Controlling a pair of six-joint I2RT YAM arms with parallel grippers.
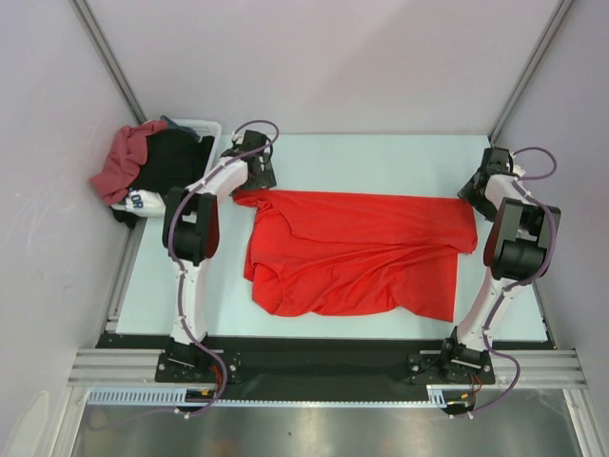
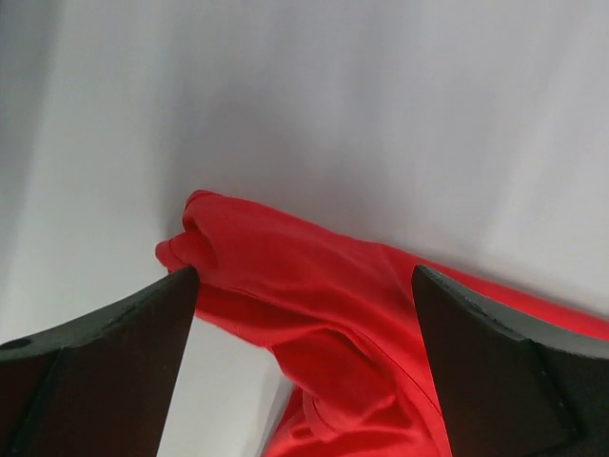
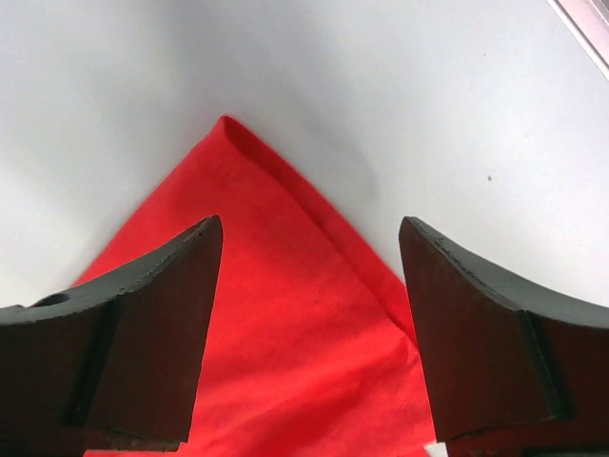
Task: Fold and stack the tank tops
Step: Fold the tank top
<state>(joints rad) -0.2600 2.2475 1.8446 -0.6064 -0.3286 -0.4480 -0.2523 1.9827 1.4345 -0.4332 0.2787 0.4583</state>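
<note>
The bright red tank top [image 1: 357, 249] lies spread and rumpled across the middle of the table. My left gripper [image 1: 255, 179] is open just above its far left corner [image 2: 190, 238], with nothing between the jaws. My right gripper [image 1: 479, 193] is open over its far right corner [image 3: 238, 143], also empty. The darker maroon-red tank top [image 1: 122, 164] hangs over the basket at the far left.
A white basket [image 1: 195, 127] at the table's far left corner holds a black garment [image 1: 176, 162] and a white cloth with dark lettering [image 1: 141, 202]. Grey walls close in the left, back and right sides.
</note>
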